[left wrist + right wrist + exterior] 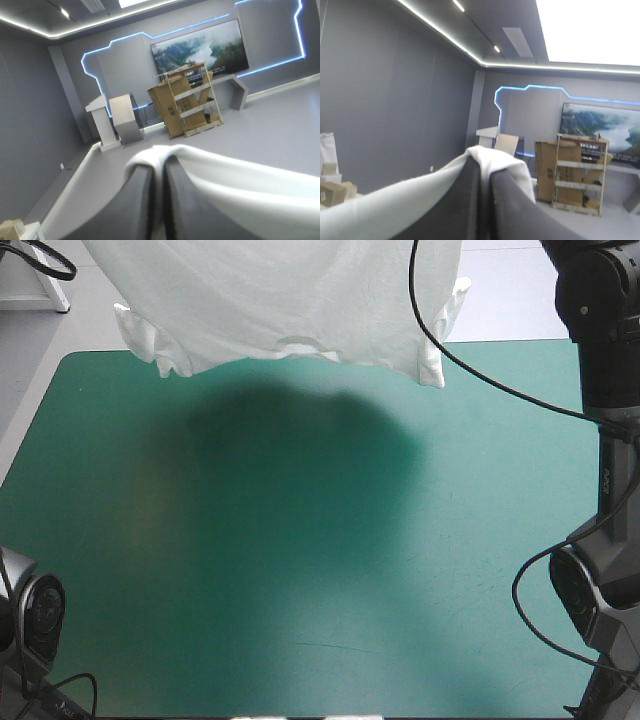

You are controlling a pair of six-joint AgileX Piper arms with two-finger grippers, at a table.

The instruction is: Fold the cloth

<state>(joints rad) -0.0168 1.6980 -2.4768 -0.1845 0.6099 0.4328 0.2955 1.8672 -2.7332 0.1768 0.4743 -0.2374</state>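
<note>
The white T-shirt (290,300) hangs in the air above the far part of the teal-green table (300,570), held up high by both arms, collar and sleeves dangling at its lower edge. A dark shadow lies on the cover beneath it. In the left wrist view my left gripper (160,162) is shut on the T-shirt (240,185), white cloth wrapping over the fingertips. My right gripper (484,167) is likewise shut on the T-shirt (395,200), with the cloth draped over its tips. Neither gripper shows in the high view; both are above its top edge.
The right arm's column (605,360) stands along the table's right side. Both wrist views look level into the room.
</note>
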